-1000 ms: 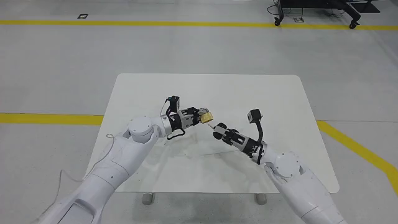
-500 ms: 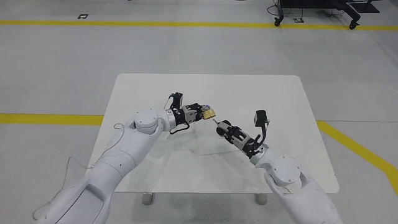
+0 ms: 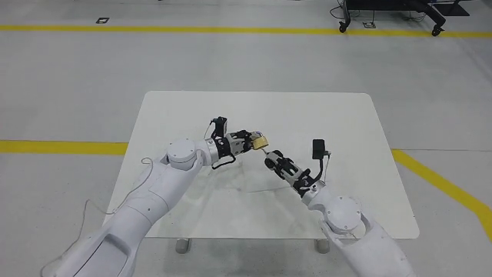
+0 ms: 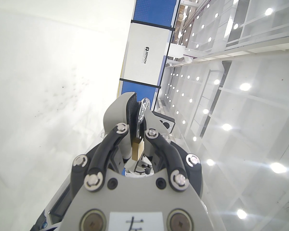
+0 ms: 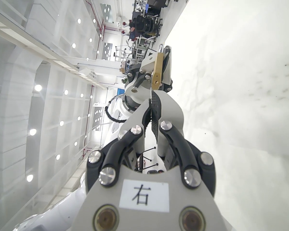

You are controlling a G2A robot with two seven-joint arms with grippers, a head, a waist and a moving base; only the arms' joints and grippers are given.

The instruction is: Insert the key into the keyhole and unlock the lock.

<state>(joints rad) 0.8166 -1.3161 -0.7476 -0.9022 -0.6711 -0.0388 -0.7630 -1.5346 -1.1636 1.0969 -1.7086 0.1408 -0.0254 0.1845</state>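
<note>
My left gripper (image 4: 138, 115) pinches a small brass padlock (image 5: 158, 69) between its dark ribbed pads and holds it in the air above the middle of the white table (image 3: 192, 115). The padlock's long axis runs across my left fingers. Its silver shackle (image 5: 160, 47) sticks out at the end farther from my right arm, and the flat keyhole end faces my right gripper (image 5: 152, 103). That gripper's fingers are pressed together on a thin silver key (image 5: 150, 94), seen edge-on as a narrow blade. The key's long axis lines up roughly with the padlock's, and its tip points straight at the keyhole end. The tip reaches the brass end face, but I cannot tell whether it has gone into the keyhole. From above, my two grippers meet almost tip to tip over the table, the left coming from the left side and the right from the lower right, with the padlock between them. Each wrist housing carries a white label printed with one dark character, one on my right (image 5: 144, 195) and one on my left (image 4: 135, 222). Beyond the left gripper stand blue and white wall panels (image 4: 145, 56) with a short line of small dark print.
</note>
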